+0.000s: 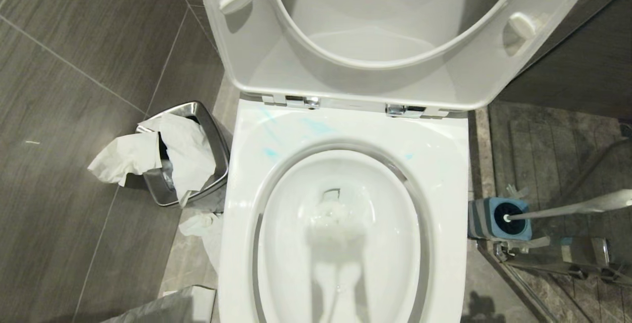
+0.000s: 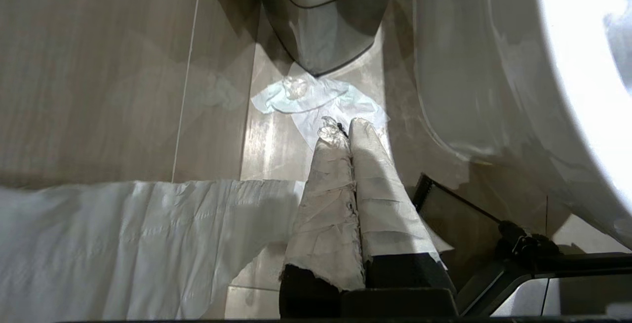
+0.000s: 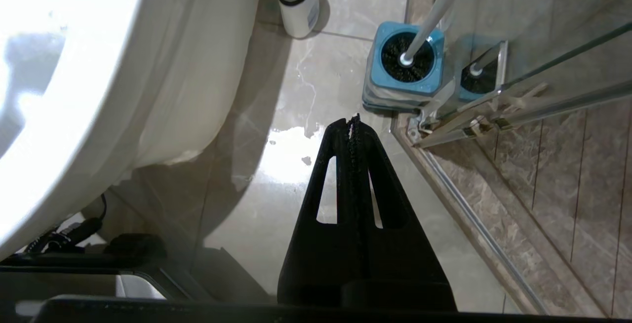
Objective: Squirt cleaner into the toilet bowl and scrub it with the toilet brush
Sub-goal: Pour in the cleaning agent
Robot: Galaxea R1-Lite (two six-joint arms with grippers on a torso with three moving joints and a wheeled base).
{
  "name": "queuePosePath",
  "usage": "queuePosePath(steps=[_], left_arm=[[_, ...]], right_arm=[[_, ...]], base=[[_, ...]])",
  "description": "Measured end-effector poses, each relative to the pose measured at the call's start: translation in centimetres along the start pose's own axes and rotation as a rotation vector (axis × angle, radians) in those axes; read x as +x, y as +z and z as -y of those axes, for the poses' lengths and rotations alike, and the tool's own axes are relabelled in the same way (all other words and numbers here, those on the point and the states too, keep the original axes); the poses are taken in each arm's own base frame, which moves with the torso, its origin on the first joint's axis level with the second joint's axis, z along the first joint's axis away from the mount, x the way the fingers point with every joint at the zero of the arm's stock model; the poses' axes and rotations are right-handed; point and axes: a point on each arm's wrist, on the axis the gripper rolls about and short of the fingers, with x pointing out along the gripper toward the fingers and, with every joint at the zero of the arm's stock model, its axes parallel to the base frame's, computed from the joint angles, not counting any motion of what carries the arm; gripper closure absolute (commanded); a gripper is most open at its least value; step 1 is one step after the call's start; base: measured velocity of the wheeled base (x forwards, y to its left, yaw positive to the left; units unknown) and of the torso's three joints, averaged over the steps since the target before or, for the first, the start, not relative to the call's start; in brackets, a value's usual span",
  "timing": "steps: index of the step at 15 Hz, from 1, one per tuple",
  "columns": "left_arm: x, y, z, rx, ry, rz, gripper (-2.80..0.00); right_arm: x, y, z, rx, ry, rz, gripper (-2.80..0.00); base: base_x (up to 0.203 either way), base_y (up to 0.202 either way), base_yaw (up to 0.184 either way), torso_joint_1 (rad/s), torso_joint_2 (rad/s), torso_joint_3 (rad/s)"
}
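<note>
Grey tiled floor (image 1: 74, 91), toilet bowl (image 1: 345, 130) with lid up, blue cleaner (image 1: 316, 125) smeared on rim. Toilet brush (image 1: 568, 208) in holder (image 1: 486, 219) beside bowl. Left pincer (image 2: 340, 128), right pincer (image 3: 353, 120) clenched, empty, low over floor.

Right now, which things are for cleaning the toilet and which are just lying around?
For the job:
- toilet bowl, seat up
- blue cleaner smeared on its rim
- toilet brush, standing in its holder

Just lying about:
- steel waste bin stuffed with paper
- crumpled tissue on the floor
- white bottle beside the toilet
</note>
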Motion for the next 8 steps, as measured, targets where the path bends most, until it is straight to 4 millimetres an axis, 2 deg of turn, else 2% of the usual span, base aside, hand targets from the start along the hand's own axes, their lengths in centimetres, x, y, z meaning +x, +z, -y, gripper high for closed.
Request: queuePosePath(steps=[8], left_arm=[[0.00, 0.00, 0.00, -0.002, 0.000, 0.000, 0.00]], right_arm=[[0.00, 0.00, 0.00, 0.000, 0.000, 0.000, 0.00]], base=[[0.000, 0.000, 0.000, 0.003, 0.00, -0.200]])
